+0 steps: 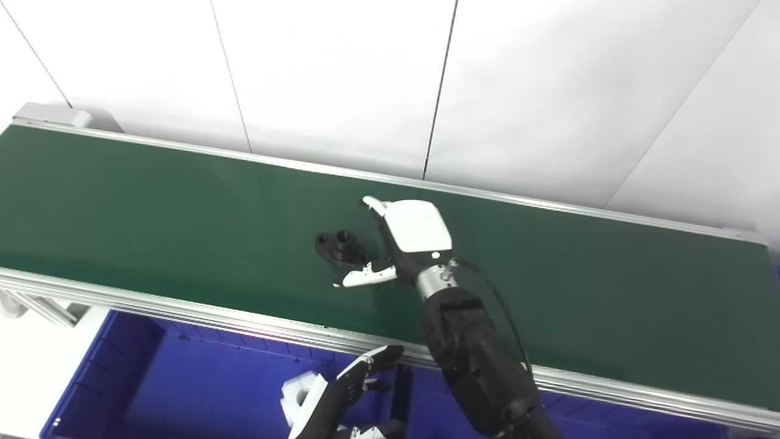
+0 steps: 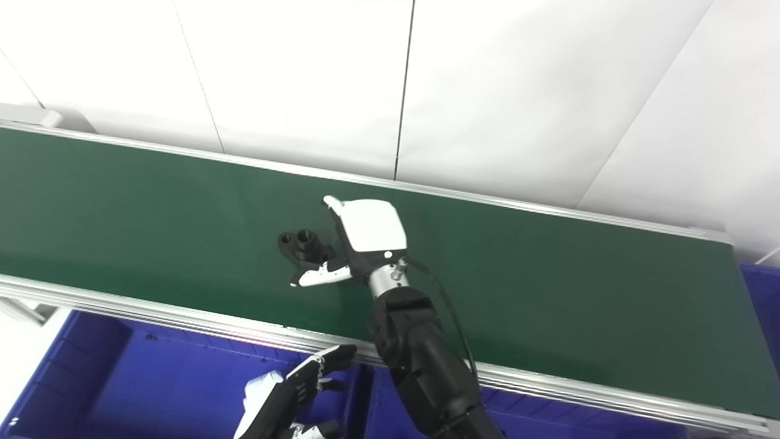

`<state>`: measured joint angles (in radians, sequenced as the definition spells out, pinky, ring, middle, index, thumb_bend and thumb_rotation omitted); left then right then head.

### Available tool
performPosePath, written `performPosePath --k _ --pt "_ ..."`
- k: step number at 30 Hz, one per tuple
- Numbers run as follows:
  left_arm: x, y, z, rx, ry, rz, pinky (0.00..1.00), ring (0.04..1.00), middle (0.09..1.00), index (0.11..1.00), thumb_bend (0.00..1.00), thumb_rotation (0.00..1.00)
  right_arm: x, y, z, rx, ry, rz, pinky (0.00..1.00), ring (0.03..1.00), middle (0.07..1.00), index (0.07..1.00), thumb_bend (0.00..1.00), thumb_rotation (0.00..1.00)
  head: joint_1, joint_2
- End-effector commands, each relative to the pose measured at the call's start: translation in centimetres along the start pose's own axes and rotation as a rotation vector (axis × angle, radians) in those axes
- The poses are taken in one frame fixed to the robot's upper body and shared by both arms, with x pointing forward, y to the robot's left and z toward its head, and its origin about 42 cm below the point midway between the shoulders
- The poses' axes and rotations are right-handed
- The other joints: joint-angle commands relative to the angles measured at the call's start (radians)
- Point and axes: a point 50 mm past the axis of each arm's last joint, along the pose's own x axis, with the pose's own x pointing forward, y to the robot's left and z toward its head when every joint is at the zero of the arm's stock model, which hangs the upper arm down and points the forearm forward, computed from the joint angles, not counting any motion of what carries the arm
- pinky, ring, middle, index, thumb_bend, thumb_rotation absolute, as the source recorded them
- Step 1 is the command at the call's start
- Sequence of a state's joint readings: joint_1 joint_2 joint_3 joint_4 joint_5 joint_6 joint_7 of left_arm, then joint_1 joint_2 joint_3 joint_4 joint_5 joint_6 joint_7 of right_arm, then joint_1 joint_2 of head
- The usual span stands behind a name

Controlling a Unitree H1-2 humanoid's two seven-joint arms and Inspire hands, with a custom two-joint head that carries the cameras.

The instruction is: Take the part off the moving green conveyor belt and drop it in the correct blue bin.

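A small black part [image 1: 339, 245] with two round bosses lies on the green conveyor belt [image 1: 152, 231], near its middle. My right hand [image 1: 402, 241] reaches over the belt just right of the part, fingers apart, thumb [image 1: 365, 275] stretched below the part and fingers above it. The hand surrounds the part's right side without closing on it. My left hand [image 1: 341, 393] hovers low over the blue bin [image 1: 183, 384] in front of the belt, fingers spread, holding nothing.
A white part [image 1: 297, 393] lies in the blue bin beside my left hand. A divider separates this bin from another blue bin [image 2: 758, 286] area to the right. The belt's aluminium rail [image 1: 183, 311] runs between belt and bins. White wall panels stand behind.
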<state>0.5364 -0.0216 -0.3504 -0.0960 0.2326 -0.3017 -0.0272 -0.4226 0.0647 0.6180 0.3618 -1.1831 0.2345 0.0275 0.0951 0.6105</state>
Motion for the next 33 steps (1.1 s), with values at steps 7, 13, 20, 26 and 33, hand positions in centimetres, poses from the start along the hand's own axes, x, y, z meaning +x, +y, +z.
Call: performPosePath --k 7,13,20,26,33 --pt "0.1 -0.6 1.0 -0.029 -0.068 0.012 0.76 0.856 0.865 0.840 0.85 0.71 1.3 -1.1 1.6 -0.067 -0.012 -0.039 0.56 0.669 0.768 0.839 0.93 0.65 0.010 0.003" --pt "0.1 -0.8 1.0 -0.038 -0.071 0.018 0.75 0.855 0.862 0.838 0.86 0.71 1.4 -0.6 1.8 -0.086 -0.013 -0.023 0.41 0.515 0.649 0.780 0.88 0.60 0.017 0.007" --pt "-0.1 -0.9 1.3 -0.037 -0.065 0.013 0.76 0.861 0.868 0.844 0.85 0.71 1.7 0.3 1.5 -0.064 0.026 0.020 0.07 0.128 0.208 0.504 0.54 0.16 0.018 0.011" --pt "-0.1 -0.7 1.5 -0.019 -0.063 0.011 0.75 0.852 0.863 0.838 0.85 0.71 1.3 0.9 0.8 -0.114 0.053 0.044 0.08 0.157 0.253 0.480 0.52 0.12 0.019 0.016" --pt "-0.1 -0.6 1.5 -0.021 -0.060 0.012 0.73 0.851 0.863 0.832 0.85 0.70 1.2 1.4 0.4 -0.124 0.063 0.067 0.08 0.153 0.245 0.481 0.52 0.12 0.018 0.018"
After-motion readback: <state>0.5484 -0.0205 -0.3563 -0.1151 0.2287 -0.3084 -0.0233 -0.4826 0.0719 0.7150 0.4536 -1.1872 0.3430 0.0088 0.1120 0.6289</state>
